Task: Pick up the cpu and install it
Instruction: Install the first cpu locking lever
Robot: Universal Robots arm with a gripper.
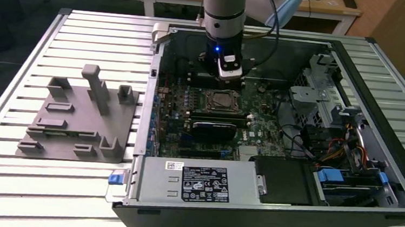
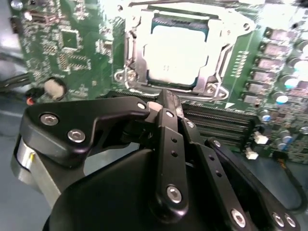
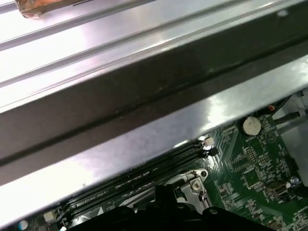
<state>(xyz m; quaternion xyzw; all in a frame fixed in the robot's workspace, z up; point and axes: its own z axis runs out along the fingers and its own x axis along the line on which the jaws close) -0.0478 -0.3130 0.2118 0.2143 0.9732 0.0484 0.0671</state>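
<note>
Open PC case (image 1: 371,175) lies on its side on a slatted metal table (image 1: 8,185), with the arm reaching down into it from above. The tool (image 1: 225,72) hangs inside the case just above the motherboard (image 1: 260,123), beside the socket on the far side from the power supply. In the second wrist view the tool (image 2: 163,103) has its black fingers (image 2: 168,139) brought together at the tips with nothing visible between them, so it looks closed and empty. The cpu (image 2: 178,53) sits in the socket frame (image 2: 132,57), silvery top up, bright under glare; in the exterior view it shows as a pale square at (image 1: 222,99). Memory slots (image 2: 221,122) run between the tool and the socket, close under the fingers. A round coin battery (image 3: 250,125) sits on the green board near a case wall (image 3: 144,96). The power supply (image 1: 197,181) fills the near end of the case, and the drive bay with cables (image 1: 331,129) crowds the exterior view's right. A grey fixture block (image 1: 79,120) with upright pegs stands on the table at the exterior view's left, close beside the case.
</note>
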